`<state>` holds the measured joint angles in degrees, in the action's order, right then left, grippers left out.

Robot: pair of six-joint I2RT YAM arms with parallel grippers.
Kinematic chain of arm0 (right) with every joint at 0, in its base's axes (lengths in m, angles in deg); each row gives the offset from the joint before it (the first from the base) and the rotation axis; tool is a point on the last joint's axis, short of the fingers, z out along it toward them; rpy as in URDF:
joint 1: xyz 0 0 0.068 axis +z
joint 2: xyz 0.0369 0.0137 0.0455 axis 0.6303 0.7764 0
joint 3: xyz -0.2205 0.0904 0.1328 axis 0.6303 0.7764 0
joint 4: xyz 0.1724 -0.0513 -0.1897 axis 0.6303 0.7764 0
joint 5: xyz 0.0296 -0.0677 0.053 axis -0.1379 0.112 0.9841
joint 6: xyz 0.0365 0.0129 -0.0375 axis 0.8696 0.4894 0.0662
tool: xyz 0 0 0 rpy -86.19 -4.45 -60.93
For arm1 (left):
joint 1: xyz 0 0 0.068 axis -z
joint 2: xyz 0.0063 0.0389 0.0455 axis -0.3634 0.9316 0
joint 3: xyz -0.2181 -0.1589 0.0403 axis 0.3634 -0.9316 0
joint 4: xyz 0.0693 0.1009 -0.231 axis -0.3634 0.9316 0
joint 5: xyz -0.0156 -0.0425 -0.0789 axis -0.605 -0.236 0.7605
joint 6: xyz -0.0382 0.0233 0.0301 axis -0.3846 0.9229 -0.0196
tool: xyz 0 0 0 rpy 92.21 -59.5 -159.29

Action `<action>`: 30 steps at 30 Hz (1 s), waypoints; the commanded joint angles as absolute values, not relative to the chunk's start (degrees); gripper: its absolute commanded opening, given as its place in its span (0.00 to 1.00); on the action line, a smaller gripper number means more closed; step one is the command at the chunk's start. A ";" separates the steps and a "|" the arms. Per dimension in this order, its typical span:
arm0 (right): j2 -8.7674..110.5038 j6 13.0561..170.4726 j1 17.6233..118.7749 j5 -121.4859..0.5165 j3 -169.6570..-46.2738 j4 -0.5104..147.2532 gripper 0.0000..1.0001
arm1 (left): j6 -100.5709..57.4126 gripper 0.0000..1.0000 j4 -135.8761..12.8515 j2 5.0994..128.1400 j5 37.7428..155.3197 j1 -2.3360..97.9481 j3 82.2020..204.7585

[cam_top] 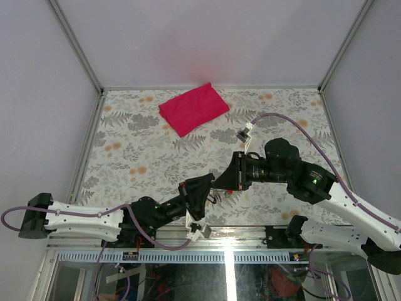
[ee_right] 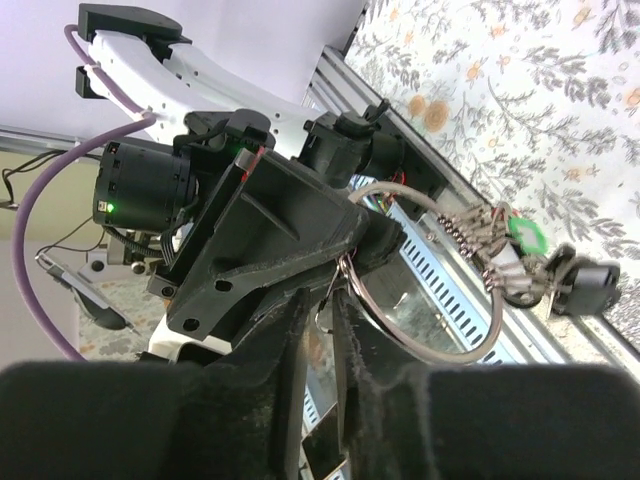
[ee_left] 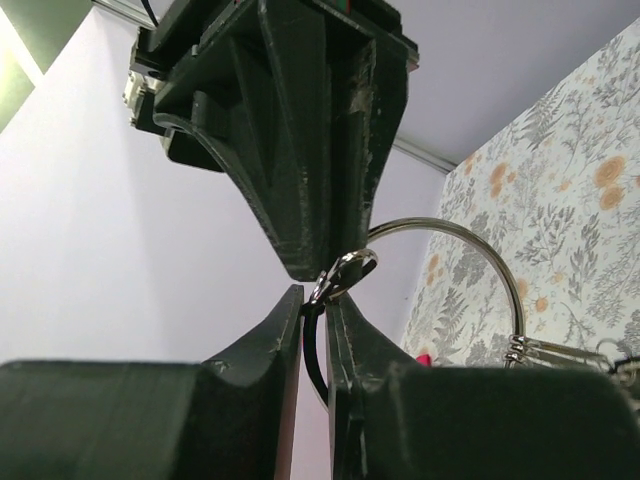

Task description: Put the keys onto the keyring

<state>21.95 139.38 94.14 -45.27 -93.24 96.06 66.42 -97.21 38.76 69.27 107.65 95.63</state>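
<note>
I see both arms meet in the air, high over the flowery table [cam_top: 138,150]. The left gripper [ee_left: 315,300] and the right gripper [ee_right: 320,300] point at each other, tip to tip. The keyring [ee_left: 440,222] is held up right where they meet, off the table. Its big silver ring curves out to one side of the tips. My left gripper is squeezed almost shut. A thin black bit sits between its fingers, and a small silver loop [ee_left: 345,268] of the keyring sticks out at their tips, so I say it grips the keyring. My right gripper touches that same little loop. Its fingers are only a thin slit apart and the loop sits in the slit. I cannot tell if they pinch it or just rest by it. From the right wrist view, a bunch hangs on the far side of the big ring. It has small metal links, a green tag [ee_right: 525,235] and a black-headed key [ee_right: 590,287]. I cannot make out the key with the blue head in any view. A pink folded cloth [cam_top: 193,108] lies at the far end of the table, well apart from the grippers.
</note>
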 commanded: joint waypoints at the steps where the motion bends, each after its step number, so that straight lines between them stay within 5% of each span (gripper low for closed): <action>1: 19.76 136.96 93.92 -47.26 -96.53 92.54 0.25 | 63.45 0.00 -103.79 38.66 66.44 108.88 97.29; 9: 15.93 131.12 93.94 -52.24 -96.84 90.54 0.38 | 55.46 0.00 -101.36 39.09 62.65 109.77 99.48; 20: 4.50 99.73 93.92 -62.65 -92.96 82.53 0.41 | 25.56 0.00 -79.95 40.68 52.49 109.98 112.51; 30: 14.80 100.92 93.94 -63.77 -107.08 98.27 0.41 | 12.09 0.00 -66.74 42.57 48.98 109.96 119.12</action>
